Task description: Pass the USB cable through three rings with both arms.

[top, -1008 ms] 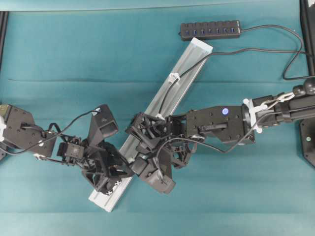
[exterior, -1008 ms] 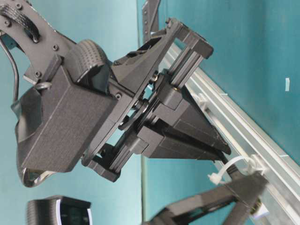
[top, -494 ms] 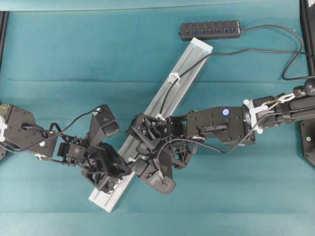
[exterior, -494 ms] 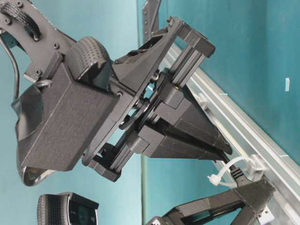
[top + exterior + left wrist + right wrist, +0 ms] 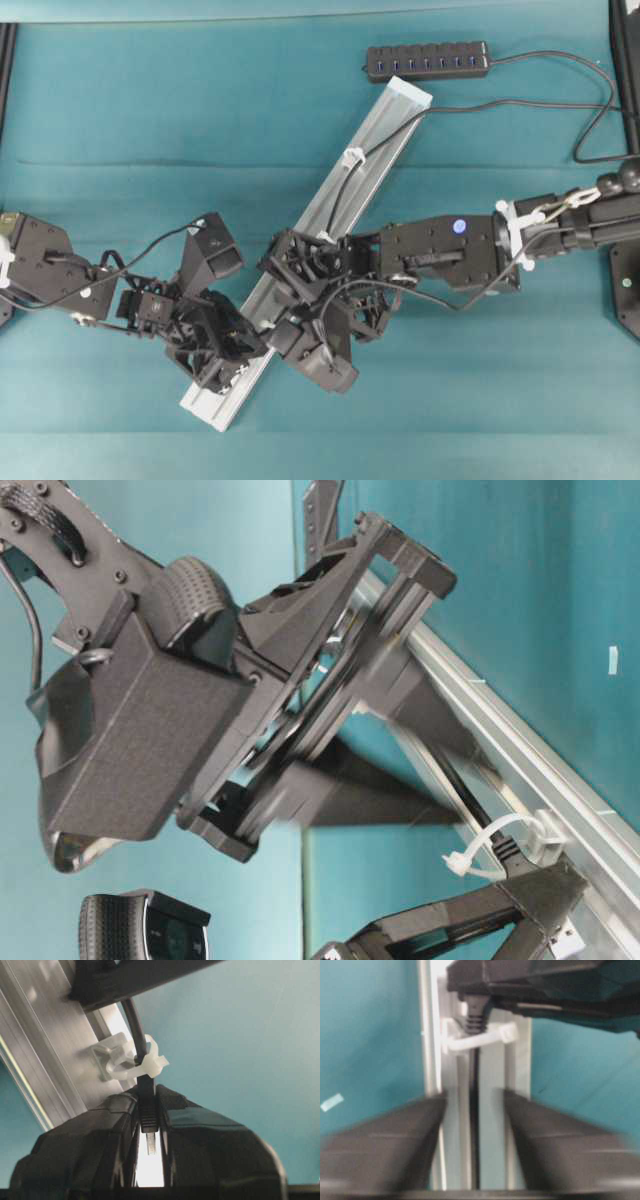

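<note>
The USB cable (image 5: 390, 133) runs down the silver rail (image 5: 385, 125) through a white ring (image 5: 353, 157) and a second ring (image 5: 325, 238), then goes under my right gripper (image 5: 285, 300). In the left wrist view my left gripper (image 5: 148, 1105) is shut on the cable's plug (image 5: 148, 1112), just past a third ring (image 5: 132, 1057) that the cord passes through. In the right wrist view my right gripper (image 5: 474, 1097) stands open, its blurred fingers (image 5: 395, 1140) on either side of the cord (image 5: 474, 1110) without touching it. That ring (image 5: 475, 1040) and the held plug (image 5: 475, 1010) lie ahead.
A black multi-port hub (image 5: 428, 61) lies beyond the rail's far end, with its own cord looping at the right edge (image 5: 600, 110). The teal cloth (image 5: 120, 120) covers the table. Both arms crowd the rail's lower half.
My right gripper's fingers have sprung apart and let go of the cord. My left gripper stays shut on the plug at the third ring.
</note>
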Robot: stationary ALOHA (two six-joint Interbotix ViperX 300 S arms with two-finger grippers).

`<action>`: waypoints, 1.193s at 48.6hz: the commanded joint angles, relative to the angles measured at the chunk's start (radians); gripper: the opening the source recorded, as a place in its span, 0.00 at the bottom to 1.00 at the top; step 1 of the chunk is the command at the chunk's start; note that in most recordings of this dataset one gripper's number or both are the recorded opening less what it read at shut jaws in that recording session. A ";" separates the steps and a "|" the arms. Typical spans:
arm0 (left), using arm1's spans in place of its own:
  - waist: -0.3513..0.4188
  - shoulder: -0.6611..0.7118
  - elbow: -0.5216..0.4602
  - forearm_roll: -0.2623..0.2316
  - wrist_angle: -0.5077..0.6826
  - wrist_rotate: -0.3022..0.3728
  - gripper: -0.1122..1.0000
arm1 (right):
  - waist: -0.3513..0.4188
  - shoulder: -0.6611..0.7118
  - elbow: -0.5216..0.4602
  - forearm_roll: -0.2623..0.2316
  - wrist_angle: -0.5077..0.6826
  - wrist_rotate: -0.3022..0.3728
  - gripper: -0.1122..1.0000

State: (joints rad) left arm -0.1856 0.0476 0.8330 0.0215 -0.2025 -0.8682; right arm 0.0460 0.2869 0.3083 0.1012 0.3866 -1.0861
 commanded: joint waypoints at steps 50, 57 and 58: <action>-0.121 -0.155 0.087 0.005 0.011 -0.141 0.20 | -0.155 -0.213 0.135 -0.002 -0.020 0.259 0.85; -0.124 -0.166 0.089 0.005 0.011 -0.143 0.20 | -0.175 -0.236 0.147 -0.003 -0.020 0.276 0.85; -0.124 -0.166 0.089 0.005 0.011 -0.143 0.20 | -0.176 -0.238 0.149 -0.003 -0.021 0.278 0.85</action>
State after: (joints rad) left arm -0.3007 -0.0982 0.9311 0.0230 -0.1871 -1.0124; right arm -0.1243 0.0629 0.4602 0.0997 0.3728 -0.8253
